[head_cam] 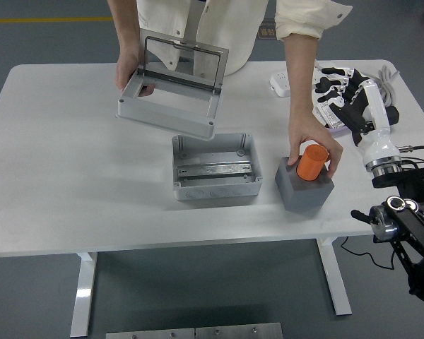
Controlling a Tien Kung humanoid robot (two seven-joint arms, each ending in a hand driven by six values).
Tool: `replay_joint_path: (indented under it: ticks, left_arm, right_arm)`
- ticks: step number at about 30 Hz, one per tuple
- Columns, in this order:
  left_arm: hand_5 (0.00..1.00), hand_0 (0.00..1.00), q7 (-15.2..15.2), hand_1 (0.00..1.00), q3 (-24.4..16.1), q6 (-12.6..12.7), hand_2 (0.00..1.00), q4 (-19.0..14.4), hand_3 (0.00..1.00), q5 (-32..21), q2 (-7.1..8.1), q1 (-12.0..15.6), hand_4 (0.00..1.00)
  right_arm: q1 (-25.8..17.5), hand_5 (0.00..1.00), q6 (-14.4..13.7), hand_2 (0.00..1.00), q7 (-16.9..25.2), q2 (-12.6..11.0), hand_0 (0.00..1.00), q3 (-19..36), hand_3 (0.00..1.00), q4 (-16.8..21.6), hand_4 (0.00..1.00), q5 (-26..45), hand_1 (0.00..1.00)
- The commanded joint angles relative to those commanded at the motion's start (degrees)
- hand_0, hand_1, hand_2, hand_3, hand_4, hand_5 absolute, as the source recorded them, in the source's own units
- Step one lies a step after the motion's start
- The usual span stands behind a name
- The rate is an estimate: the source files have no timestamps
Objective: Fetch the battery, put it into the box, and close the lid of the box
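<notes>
A person's hand (312, 141) partly hides the orange battery (311, 162) on its grey block (304, 189), while the right hand (348, 95) hovers with fingers spread, holding nothing.

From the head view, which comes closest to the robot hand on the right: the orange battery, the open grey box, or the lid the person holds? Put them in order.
Measured from the right robot hand:
1. The orange battery, standing in its grey holder under the person's hand, near the table's right side.
2. The open grey box, mid-table.
3. The lid, held up farthest left by the person's other hand.
</notes>
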Motion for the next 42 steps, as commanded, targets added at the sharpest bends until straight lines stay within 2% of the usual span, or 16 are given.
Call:
replay_joint_path:
  ticks: [10,15,23,24,29,30,35,36,42]
  left_arm:
    - [0.228,0.654,-0.05,0.727,0.46,-0.03,0.599,0.00,0.574,-0.40,-0.03,0.06,0.501]
    - [0.228,0.655,-0.12,0.727,0.66,-0.05,0.599,0.00,0.573,-0.45,-0.06,0.10,0.501]
    - [0.227,0.654,-0.35,0.728,1.18,-0.06,0.599,0.00,0.572,-0.83,-0.07,0.12,0.500]
    - [0.226,0.655,-0.39,0.726,1.28,-0.07,0.599,0.00,0.573,-0.90,-0.06,0.11,0.501]
    - [0.226,0.655,-0.58,0.726,1.95,-0.08,0.599,0.00,0.573,-1.43,-0.04,-0.03,0.501]
    - [0.226,0.655,-0.60,0.726,2.02,-0.08,0.599,0.00,0.573,-1.49,-0.04,-0.05,0.500]
    - [0.226,0.655,-0.56,0.726,1.90,-0.13,0.599,0.00,0.573,-1.19,-0.09,-0.13,0.500]
    - [0.226,0.655,-0.56,0.727,1.86,-0.14,0.598,0.00,0.573,-1.12,-0.09,-0.15,0.500]
    - [0.226,0.655,-0.58,0.727,1.93,-0.17,0.598,0.00,0.573,-1.18,-0.19,-0.31,0.499]
  right_arm:
    - [-0.82,0.416,-0.16,0.510,0.55,0.28,0.442,-0.42,0.607,-0.14,0.705,-0.33,0.503]
    - [-1.65,0.412,-0.82,0.510,1.43,0.46,0.430,-1.25,0.603,-0.28,0.704,-2.70,0.503]
    - [-2.27,0.404,-2.36,0.510,1.59,0.69,0.424,-3.83,0.600,-2.82,0.704,-6.65,0.502]
    - [-2.22,0.337,-2.43,0.545,1.55,0.74,0.494,-4.03,0.593,-3.26,0.718,-6.92,0.553]
    - [-1.96,0.337,-2.43,0.545,1.25,0.92,0.494,-4.55,0.593,-5.15,0.718,-7.76,0.553]
    - [-1.93,0.268,-2.39,0.612,1.20,0.94,0.580,-4.58,0.646,-5.42,0.770,-7.86,0.622]
    - [-1.67,0.268,-2.23,0.612,0.99,1.13,0.580,-4.51,0.646,-6.81,0.770,-8.19,0.622]
    - [-1.62,0.295,-2.16,0.622,0.94,1.16,0.602,-4.48,0.714,-7.03,0.784,-8.23,0.637]
    - [-1.56,0.305,-1.91,0.628,0.64,1.39,0.620,-4.52,0.731,-8.08,0.794,-8.57,0.641]
